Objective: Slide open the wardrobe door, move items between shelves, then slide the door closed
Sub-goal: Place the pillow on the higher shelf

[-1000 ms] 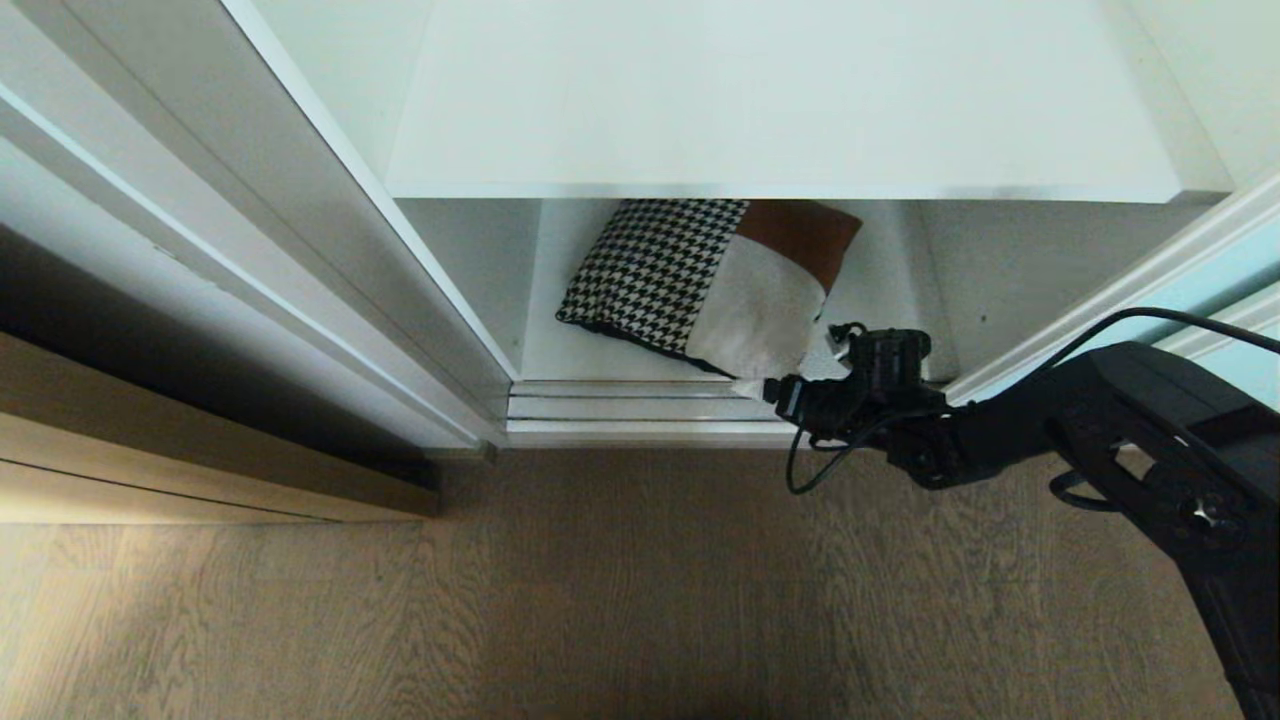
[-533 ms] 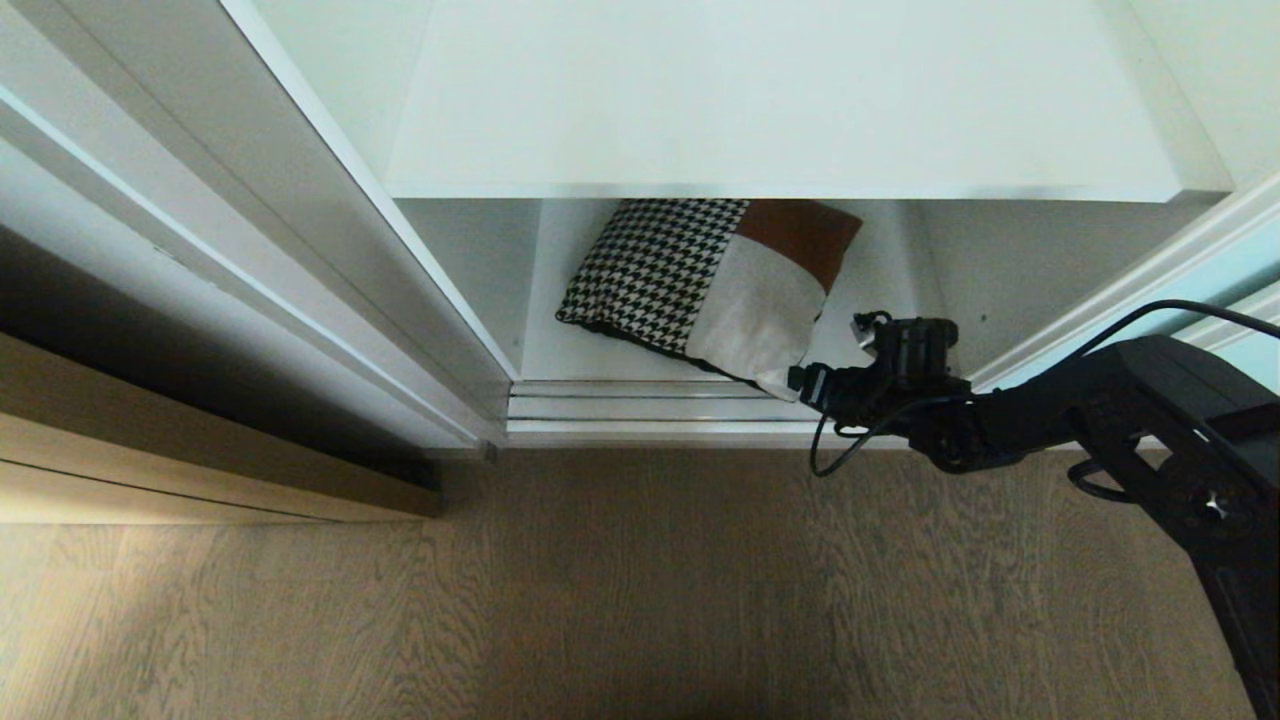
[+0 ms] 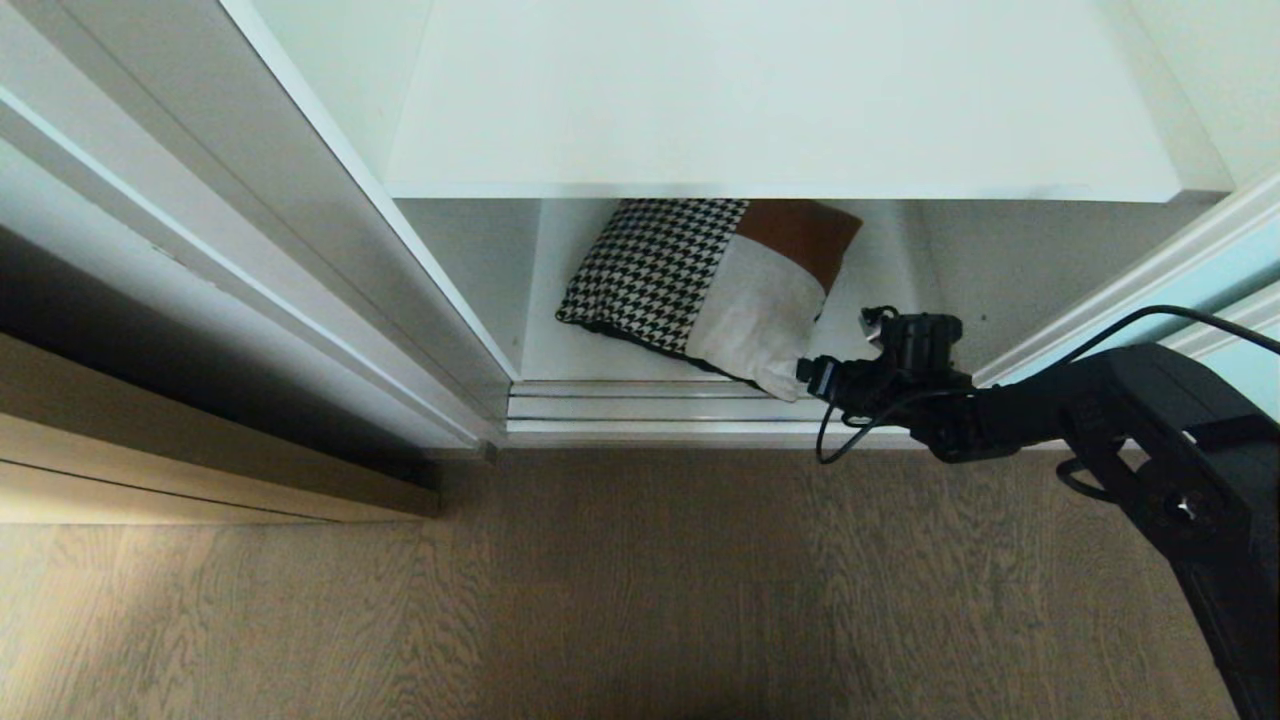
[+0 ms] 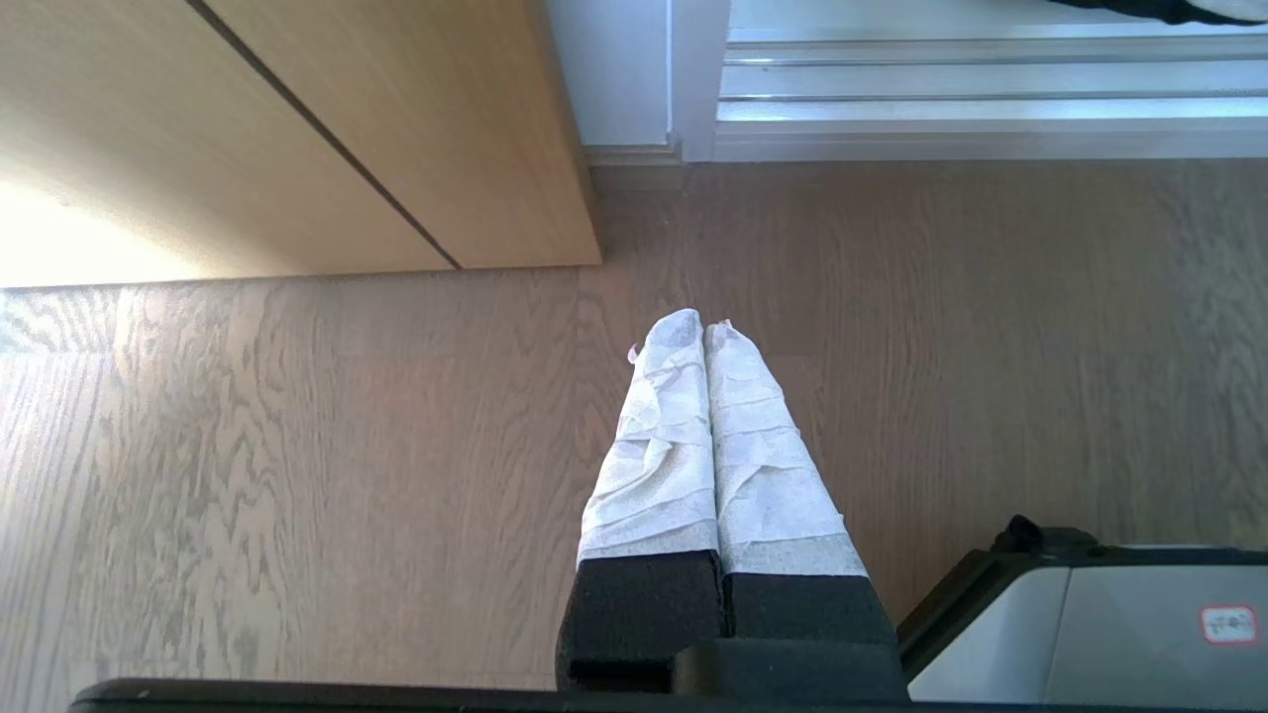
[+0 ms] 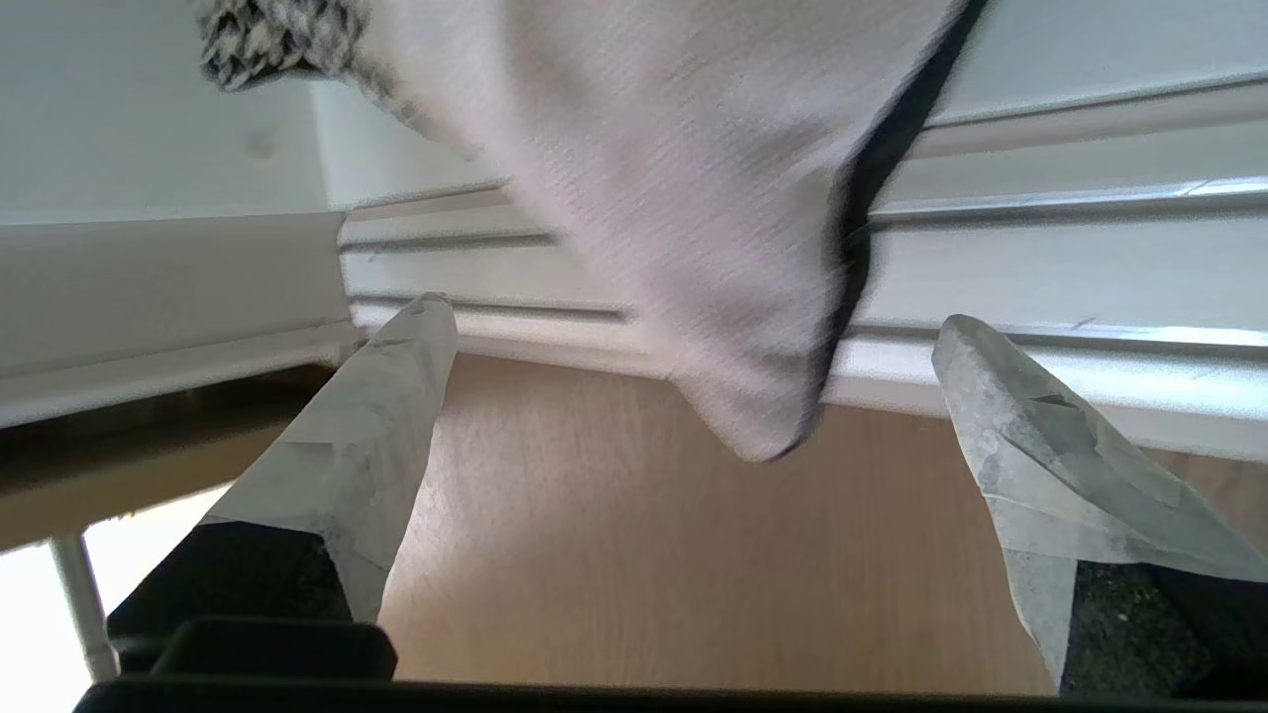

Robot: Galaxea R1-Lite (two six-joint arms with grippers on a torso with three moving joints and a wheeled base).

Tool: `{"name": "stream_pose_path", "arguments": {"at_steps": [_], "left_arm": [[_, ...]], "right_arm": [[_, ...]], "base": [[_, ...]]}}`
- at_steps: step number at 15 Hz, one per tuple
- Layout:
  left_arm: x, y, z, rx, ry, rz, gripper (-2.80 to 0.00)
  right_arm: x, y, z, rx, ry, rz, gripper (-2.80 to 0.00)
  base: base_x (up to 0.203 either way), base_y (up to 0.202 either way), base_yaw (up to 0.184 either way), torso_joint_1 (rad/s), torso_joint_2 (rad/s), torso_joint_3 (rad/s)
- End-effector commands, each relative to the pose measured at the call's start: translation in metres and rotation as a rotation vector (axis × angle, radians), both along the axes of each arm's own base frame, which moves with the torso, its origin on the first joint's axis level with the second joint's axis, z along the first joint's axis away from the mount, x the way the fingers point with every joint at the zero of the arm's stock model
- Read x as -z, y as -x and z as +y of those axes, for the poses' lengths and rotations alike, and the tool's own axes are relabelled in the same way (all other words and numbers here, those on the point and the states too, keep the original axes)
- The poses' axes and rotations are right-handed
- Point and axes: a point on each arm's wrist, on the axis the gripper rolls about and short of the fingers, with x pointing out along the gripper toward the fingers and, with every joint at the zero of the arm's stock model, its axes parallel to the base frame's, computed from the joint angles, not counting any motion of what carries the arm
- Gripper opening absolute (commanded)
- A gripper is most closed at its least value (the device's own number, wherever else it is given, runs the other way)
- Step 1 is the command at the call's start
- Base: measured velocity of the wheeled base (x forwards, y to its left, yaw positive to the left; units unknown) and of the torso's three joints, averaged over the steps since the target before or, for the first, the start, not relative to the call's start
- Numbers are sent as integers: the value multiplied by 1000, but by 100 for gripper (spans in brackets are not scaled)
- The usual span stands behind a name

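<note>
The cushion (image 3: 710, 285), houndstooth with rust-brown and cream patches, lies on the white bottom shelf (image 3: 560, 345), partly under the upper shelf (image 3: 780, 100). Its cream corner pokes out over the door track. My right gripper (image 3: 808, 374) hovers low just right of that corner, open. In the right wrist view the cream corner of the cushion (image 5: 693, 228) hangs ahead of the right gripper (image 5: 690, 315), between its wide-spread fingers and touching neither. The aqua sliding wardrobe door (image 3: 1225, 255) stands slid aside at the right. My left gripper (image 4: 703, 332) is shut and empty, parked over the floor.
Silver door tracks (image 3: 640, 405) run along the wardrobe's front edge. White frame panels (image 3: 300, 230) rise on the left, with a light wood cabinet (image 4: 347, 129) beside them. Grey wood-grain floor (image 3: 600, 580) fills the foreground.
My right gripper has shifted to the right and slightly toward the wardrobe, from in front of the cushion's corner to beside it. It stayed open. The cushion has not moved.
</note>
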Motion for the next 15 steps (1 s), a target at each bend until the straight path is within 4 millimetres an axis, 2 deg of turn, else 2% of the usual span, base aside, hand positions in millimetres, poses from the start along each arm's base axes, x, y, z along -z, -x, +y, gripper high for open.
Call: {"name": "stream_pose_path", "arguments": {"at_steps": [1,5,8,12,14,15], "left_arm": [[0,0,0,0,0,3,-280],[0,0,0,0,0,3,-280],[0,0,0,0,0,3,-280],[0,0,0,0,0,3,-280],[0,0,0,0,0,3,-280],[0,0,0,0,0,3,-280]], "right_arm": [[4,-7,3,-5,-5,-5,0],[2,-19,7,10,-3,-24,0],[6,-18,20,-10,5,-22,0],[-3,-16,20,-9,1,-38,0],[-3,-16,20,-8,-3,-48,-280],[-3,-16,20,-8,-4,-47,-280]], "base": [[0,0,0,0,0,0],[0,0,0,0,0,0],[0,0,0,0,0,0],[0,0,0,0,0,0],[0,0,0,0,0,0],[0,0,0,0,0,0]]}}
